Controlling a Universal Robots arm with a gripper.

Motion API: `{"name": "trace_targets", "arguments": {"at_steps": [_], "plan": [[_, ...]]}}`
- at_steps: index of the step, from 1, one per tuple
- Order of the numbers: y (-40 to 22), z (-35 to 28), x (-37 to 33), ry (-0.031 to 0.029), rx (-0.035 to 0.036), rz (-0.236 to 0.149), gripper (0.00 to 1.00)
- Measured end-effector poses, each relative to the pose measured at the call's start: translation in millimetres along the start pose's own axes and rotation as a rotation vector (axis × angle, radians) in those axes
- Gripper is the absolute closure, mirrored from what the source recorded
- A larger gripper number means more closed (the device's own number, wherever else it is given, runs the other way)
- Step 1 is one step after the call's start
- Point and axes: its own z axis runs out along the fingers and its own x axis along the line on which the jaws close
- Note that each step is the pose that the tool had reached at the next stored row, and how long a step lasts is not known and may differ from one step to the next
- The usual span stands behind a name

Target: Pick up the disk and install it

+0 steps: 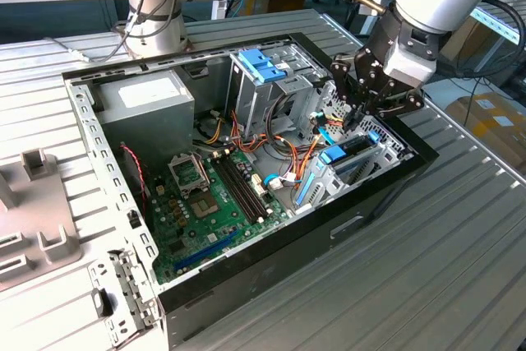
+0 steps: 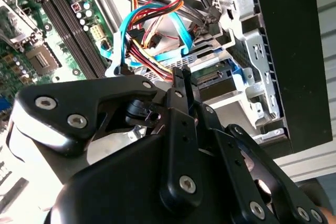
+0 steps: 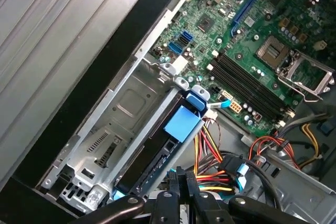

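K: Black linkage plates of the pincer [image 2: 182, 74] are logged closest to the lens in both wrist views. How are the fingers recorded?

R: Drawn together. In the first wrist view the two fingertips [image 3: 186, 178] are seen side by side with barely a slit between them, and something thin is most likely clamped.

K: And the disk?

R: The disk [image 3: 149, 161] is noted directly beneath the pincer [image 3: 179, 176], lying in the metal drive bay [image 3: 121, 119] at the edge of the computer case [image 1: 246, 269]. Its dark body is flanked by blue rails, and a light-blue tab [image 3: 182, 123] is seen at the end farther from the fingertips.

K: Contact?

R: It cannot be told. The tips are recorded very near the disk's connector end [image 2: 210, 80]; touching the disk or just above it is not settled by any view.

K: Surroundings, relative to the pincer?

R: A bundle of red, yellow, orange and blue cables [image 2: 157, 35] is found just beside the fingertips, on the inward side. Beyond the cables the green motherboard [image 3: 252, 40] is laid flat on the case floor.

K: Exterior view?

R: The pincer [image 1: 355, 108] is seen lowered into the case over the disk [image 1: 353, 147]. Well apart from it, the grey power supply [image 1: 144, 100] and the cage with a blue top [image 1: 261, 63] are marked. The case is set on a ribbed metal table [image 1: 427, 285].
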Motion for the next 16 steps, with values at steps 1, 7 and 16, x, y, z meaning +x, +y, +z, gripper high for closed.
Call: {"name": "trace_targets", "arguments": {"at_steps": [1, 7, 16], "plan": [[0.0, 0.1, 0.0, 0.0009, 0.0008, 0.013, 0.83], [0.1, 0.8, 0.1, 0.0047, 0.0042, 0.069, 0.83], [0.1, 2.0, 0.1, 0.0118, 0.0106, 0.175, 0.83]]}}
